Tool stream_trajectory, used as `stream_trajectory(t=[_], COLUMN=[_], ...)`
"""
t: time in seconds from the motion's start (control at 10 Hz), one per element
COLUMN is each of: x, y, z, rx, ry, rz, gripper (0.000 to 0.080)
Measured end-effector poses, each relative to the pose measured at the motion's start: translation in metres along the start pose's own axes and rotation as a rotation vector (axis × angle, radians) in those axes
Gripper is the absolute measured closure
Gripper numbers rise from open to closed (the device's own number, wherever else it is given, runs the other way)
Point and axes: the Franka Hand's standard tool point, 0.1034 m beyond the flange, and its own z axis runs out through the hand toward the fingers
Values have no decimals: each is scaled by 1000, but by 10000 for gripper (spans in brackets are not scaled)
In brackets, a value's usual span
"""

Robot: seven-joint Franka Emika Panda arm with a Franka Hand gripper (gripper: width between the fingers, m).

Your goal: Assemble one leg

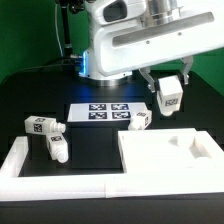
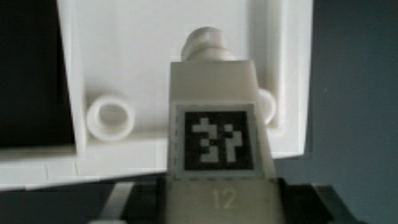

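My gripper (image 1: 169, 93) is shut on a white leg (image 1: 170, 95) with a black-and-white tag and holds it in the air above the large white square panel (image 1: 165, 152) at the exterior view's right. In the wrist view the held leg (image 2: 217, 130) fills the middle, its threaded tip pointing at the panel (image 2: 134, 50), near a round hole (image 2: 111, 116). Three more legs lie loose: one (image 1: 42, 125) at the exterior view's left, one (image 1: 57, 148) in front of it, one (image 1: 139, 121) beside the panel's far corner.
The marker board (image 1: 104, 113) lies flat at the table's middle, behind the panel. A white L-shaped rail (image 1: 40, 177) borders the front and left of the work area. The arm's white base (image 1: 115, 45) stands at the back.
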Motion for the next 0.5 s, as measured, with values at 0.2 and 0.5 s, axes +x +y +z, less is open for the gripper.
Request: stream_trajectory(t=[0.2, 0.5], x=[7, 14], y=[-7, -13], z=[12, 16], rx=[-41, -96], ry=[174, 446], rz=[-21, -56], gripper=[514, 514])
